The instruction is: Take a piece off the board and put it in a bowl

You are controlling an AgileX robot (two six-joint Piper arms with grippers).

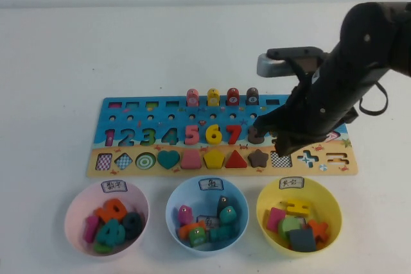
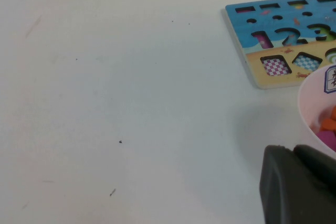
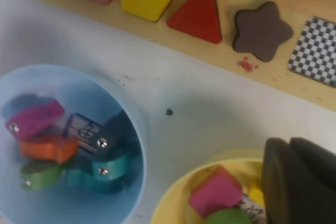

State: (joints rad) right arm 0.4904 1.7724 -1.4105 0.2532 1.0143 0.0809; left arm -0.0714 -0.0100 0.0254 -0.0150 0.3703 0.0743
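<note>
The light blue bowl (image 1: 207, 215) sits on the white table (image 1: 58, 62) and holds several small coloured blocks (magenta, orange, green and teal among them). Left of the light blue bowl stands a pink bowl (image 1: 106, 217), also filled with coloured pieces. Each carries a small white label at its rim.

High view looking down from the robot's side over the whole board (image 1: 225, 136), left wrist view close above the board's left end (image 2: 273, 40) and pink bowl (image 2: 315, 103), right wrist view close over the board's near edge, sharing the star piece (image 3: 261, 30) with the high view.

Right gripper (image 3: 299, 182) shut, arm reaching in from the right; left gripper (image 2: 296, 184) parked low
</note>
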